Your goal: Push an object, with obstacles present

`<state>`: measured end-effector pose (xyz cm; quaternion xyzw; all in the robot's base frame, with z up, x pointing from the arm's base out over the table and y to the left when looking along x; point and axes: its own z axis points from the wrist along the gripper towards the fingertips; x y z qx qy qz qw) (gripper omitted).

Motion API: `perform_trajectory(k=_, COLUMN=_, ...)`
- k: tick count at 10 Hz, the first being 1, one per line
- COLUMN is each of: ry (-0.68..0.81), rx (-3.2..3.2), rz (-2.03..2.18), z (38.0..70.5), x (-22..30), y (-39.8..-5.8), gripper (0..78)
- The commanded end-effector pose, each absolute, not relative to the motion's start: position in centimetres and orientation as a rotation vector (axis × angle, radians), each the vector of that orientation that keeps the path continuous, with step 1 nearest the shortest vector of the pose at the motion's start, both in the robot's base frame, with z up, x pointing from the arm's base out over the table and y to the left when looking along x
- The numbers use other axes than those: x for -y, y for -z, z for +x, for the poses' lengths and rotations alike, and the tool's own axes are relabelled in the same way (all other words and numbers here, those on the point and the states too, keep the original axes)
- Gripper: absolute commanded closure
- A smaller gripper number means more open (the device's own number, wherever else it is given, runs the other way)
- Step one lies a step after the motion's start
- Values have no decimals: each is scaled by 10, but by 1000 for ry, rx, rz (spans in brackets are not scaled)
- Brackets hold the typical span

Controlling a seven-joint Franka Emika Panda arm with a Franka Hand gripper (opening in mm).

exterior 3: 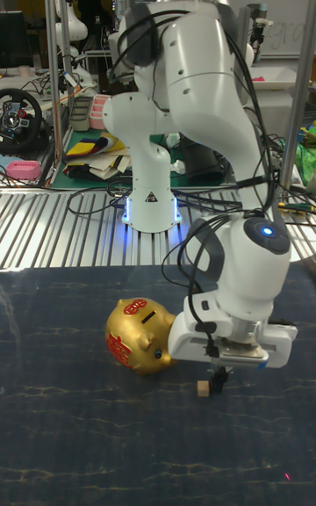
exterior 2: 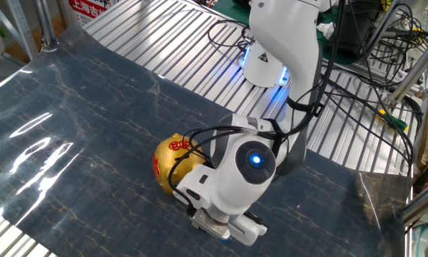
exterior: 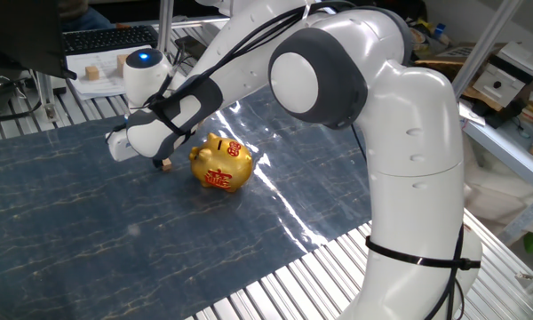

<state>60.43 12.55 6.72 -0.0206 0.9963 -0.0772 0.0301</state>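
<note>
The object, a tiny tan wooden cube (exterior 3: 204,388) (exterior: 166,164), lies on the dark marbled mat just to one side of the obstacle, a shiny gold piggy bank (exterior: 222,162) (exterior 3: 136,336) (exterior 2: 172,164) with red characters. My gripper (exterior 3: 219,376) points straight down with its dark fingertips close together, shut on nothing, touching or almost touching the cube on the side away from the pig. In the other fixed view the white hand (exterior 2: 221,214) covers the fingertips and the cube.
Larger wooden blocks on white paper (exterior: 93,71) and a keyboard (exterior: 107,37) sit beyond the mat's far edge. The robot base (exterior 2: 267,64) and cables (exterior 2: 371,93) stand on the ribbed metal table (exterior 2: 171,43). A gap of a few centimetres separates cube and pig.
</note>
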Motion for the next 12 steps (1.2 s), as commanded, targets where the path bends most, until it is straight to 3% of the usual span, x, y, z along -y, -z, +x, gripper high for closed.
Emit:
perform_trajectory(k=1, ry=244, rx=-3068, rz=-78, z=606, x=-120, y=-67, gripper=776)
perform_trajectory(k=12, ry=169, rx=-3077, rz=53, z=606, x=-119, y=-67, gripper=776)
